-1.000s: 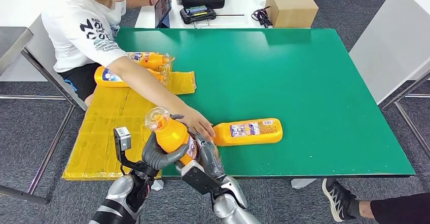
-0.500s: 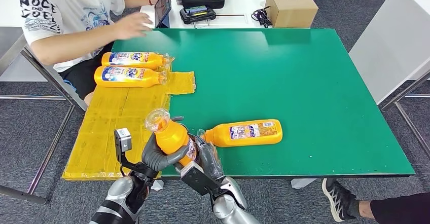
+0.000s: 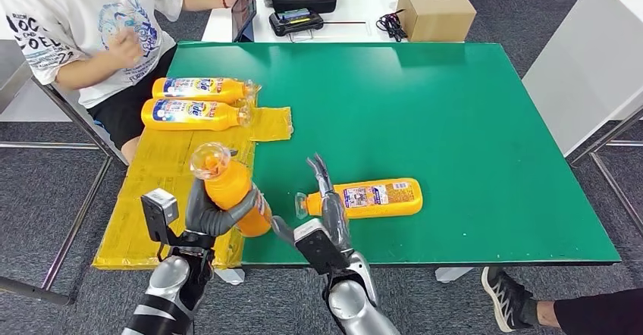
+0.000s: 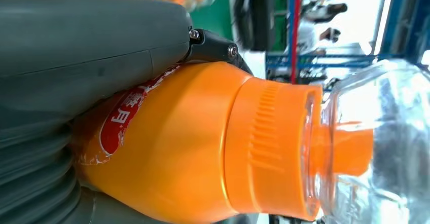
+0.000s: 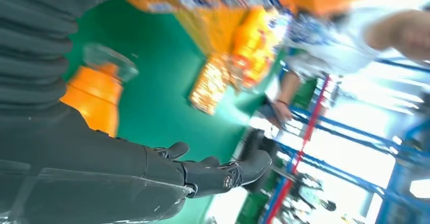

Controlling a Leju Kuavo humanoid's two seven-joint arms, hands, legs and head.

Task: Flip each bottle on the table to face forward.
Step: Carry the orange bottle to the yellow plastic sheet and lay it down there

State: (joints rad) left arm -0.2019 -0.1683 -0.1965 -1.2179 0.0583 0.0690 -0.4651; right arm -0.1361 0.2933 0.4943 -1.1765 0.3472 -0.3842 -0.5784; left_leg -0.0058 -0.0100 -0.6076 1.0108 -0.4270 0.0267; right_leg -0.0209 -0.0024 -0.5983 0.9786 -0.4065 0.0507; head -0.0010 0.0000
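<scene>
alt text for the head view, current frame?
The robot's left hand grips an orange bottle upright over the near edge of a green table, while its right hand is open beside a second orange bottle lying on its side. Two more bottles lie at the far left near a seated person.

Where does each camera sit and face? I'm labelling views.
Head view: high, facing forward and down at the green table; both arms show.
Left wrist view: behind the left hand, facing the orange plastic bottle it grips.
Right wrist view: behind the right hand, facing along the table.
Head and left wrist views share that bottle.
</scene>
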